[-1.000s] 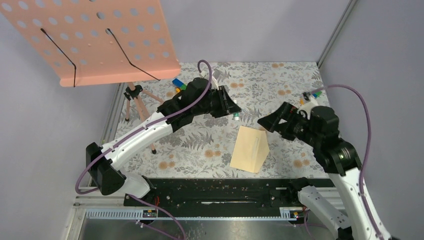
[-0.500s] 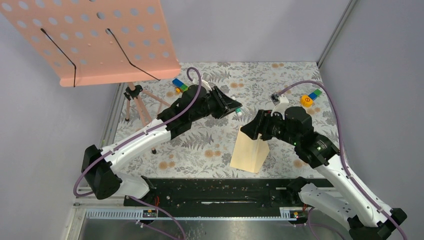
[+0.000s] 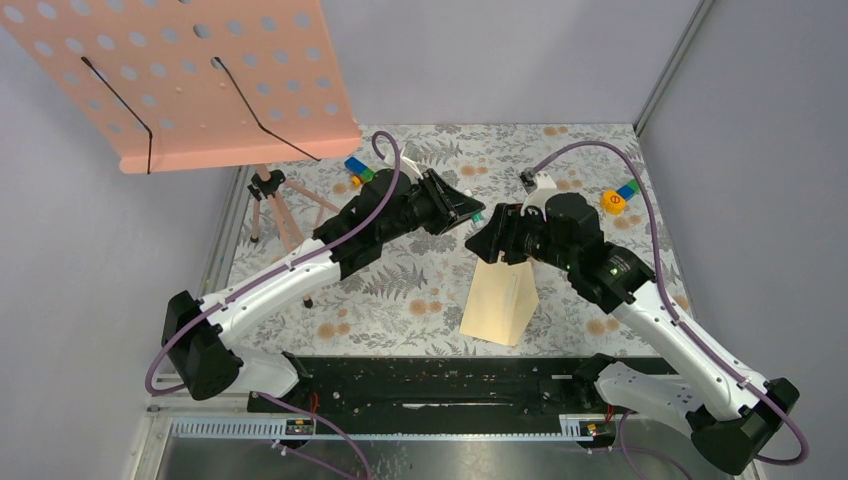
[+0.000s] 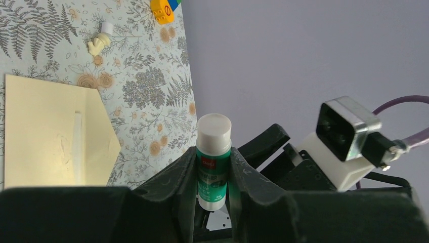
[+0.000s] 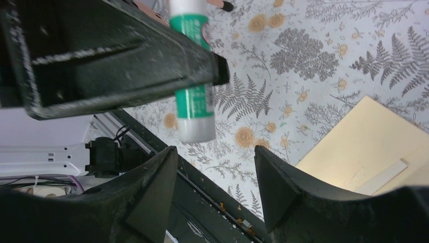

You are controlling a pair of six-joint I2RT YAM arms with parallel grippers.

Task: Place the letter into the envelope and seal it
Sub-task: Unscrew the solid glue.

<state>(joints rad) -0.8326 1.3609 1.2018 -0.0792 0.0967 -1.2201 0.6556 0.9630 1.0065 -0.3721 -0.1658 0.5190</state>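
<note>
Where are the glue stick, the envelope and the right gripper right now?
glue stick [image 4: 213,171], left wrist view, on its green label.
envelope [image 3: 496,305], top view, on the middle of its body.
right gripper [image 5: 215,151], right wrist view, midway between its open fingertips.

The white-and-black left arm [image 3: 290,270] stretches from its base at the near left corner diagonally towards the table's middle. The black two-finger left gripper [image 4: 213,154] points right, its fingers clamped on the green body of a white-capped glue stick [image 4: 213,134]. The white-and-black right arm [image 3: 660,320] rises from the near right corner and bends left. The black two-finger right gripper [image 5: 215,157] faces the left one nearly tip to tip, its jaws spread apart and gripping nothing.
</note>
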